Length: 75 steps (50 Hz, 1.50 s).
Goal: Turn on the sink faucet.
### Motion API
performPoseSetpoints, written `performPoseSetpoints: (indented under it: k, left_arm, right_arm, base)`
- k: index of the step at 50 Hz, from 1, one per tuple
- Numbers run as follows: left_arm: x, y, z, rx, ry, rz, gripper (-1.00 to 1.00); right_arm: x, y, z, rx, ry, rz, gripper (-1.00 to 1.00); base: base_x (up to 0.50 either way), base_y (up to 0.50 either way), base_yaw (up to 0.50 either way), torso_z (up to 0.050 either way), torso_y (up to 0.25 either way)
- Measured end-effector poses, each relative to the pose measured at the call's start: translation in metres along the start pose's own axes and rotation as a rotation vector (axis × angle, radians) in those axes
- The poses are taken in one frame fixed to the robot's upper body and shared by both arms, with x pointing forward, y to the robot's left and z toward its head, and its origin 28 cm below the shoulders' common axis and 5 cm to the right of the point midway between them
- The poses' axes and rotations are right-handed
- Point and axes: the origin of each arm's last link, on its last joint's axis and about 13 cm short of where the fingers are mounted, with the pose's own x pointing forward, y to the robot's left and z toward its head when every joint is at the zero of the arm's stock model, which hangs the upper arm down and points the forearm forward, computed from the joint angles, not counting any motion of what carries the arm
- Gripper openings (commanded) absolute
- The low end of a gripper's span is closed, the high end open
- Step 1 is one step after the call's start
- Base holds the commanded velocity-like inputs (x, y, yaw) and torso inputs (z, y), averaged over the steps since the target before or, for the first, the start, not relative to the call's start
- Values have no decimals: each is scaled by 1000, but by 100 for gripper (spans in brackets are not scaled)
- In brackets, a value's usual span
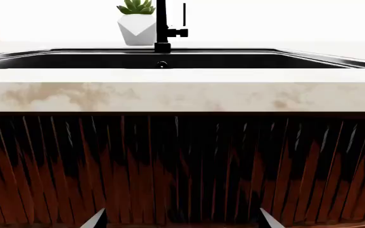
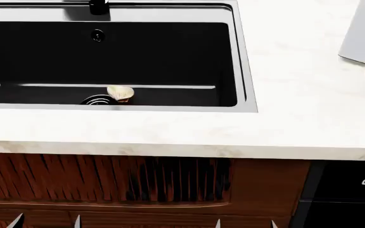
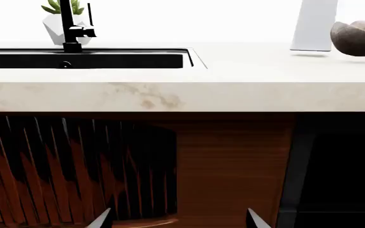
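The black sink faucet (image 1: 162, 26) stands upright behind the sink (image 1: 169, 59), its small side lever pointing up; it also shows in the right wrist view (image 3: 68, 26), and only its base (image 2: 99, 7) shows in the head view. The sink (image 2: 246, 71) is a black basin with a steel rim and a chrome drain (image 2: 97, 100). My left gripper (image 2: 46, 222) and right gripper (image 2: 246, 224) are low in front of the cabinet, well below the counter, both open and empty. Only their fingertips (image 1: 97, 219) (image 3: 103, 218) show.
A small beige object (image 2: 121, 93) lies by the drain. A potted succulent (image 1: 136, 23) stands behind the faucet. A pale board (image 3: 313, 24) and a brown rounded object (image 3: 357, 38) stand at the counter's right. The wooden slatted cabinet front (image 2: 138, 183) and a dark appliance panel (image 2: 344, 190) are below the counter.
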Motion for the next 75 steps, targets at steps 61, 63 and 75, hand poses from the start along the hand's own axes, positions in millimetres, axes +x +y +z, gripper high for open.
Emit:
performPoseSetpoints:
  k: [61, 63, 75]
  left_arm:
    - [-1, 0, 0, -3, 30, -6, 100]
    - [-1, 0, 0, -4, 29, -5, 100]
    - [-2, 2, 3, 4, -16, 12, 100]
  right_arm:
    - [1, 0, 0, 25, -11, -13, 100]
    - [1, 0, 0, 26, -13, -12, 100]
    - [1, 0, 1, 25, -19, -13, 100]
  base:
    - [10, 215, 0, 0, 0]
    - [0, 0, 0, 0, 0]
    - [0, 0, 0, 20, 0]
